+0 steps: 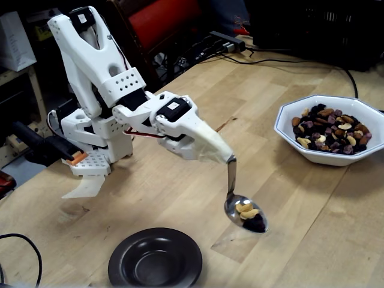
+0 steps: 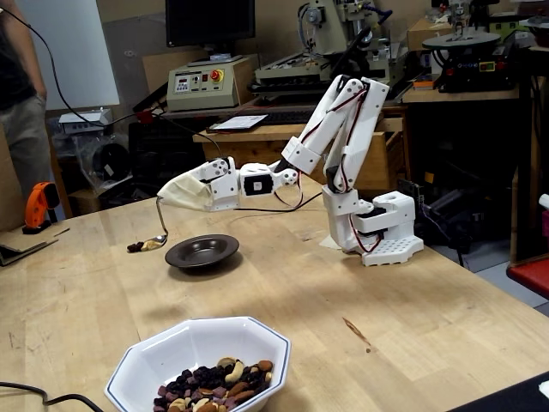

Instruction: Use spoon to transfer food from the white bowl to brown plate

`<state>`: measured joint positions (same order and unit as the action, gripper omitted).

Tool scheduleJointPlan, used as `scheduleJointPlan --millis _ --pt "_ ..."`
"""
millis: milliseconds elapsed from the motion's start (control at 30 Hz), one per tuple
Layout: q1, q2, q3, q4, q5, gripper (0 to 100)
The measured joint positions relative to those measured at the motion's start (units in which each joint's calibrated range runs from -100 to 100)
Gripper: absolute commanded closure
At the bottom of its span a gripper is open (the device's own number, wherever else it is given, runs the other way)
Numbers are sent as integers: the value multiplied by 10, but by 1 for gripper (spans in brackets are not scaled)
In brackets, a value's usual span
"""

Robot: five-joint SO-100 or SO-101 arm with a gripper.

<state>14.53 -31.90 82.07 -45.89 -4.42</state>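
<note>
While held level so nothing spills, the spoon (image 1: 245, 211) carries food (image 1: 248, 213) toward the brown plate (image 1: 155, 260).
Spoon hangs at lower centre, right of the plate; white bowl (image 1: 332, 128) sits far right; fingers wrapped, state unreadable.
</note>
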Motion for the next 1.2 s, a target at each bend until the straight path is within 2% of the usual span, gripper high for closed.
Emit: scheduleJointPlan --millis 700,1200 --pt "111 0 0 0 1 96" --pt "149 -52 96 0 0 96"
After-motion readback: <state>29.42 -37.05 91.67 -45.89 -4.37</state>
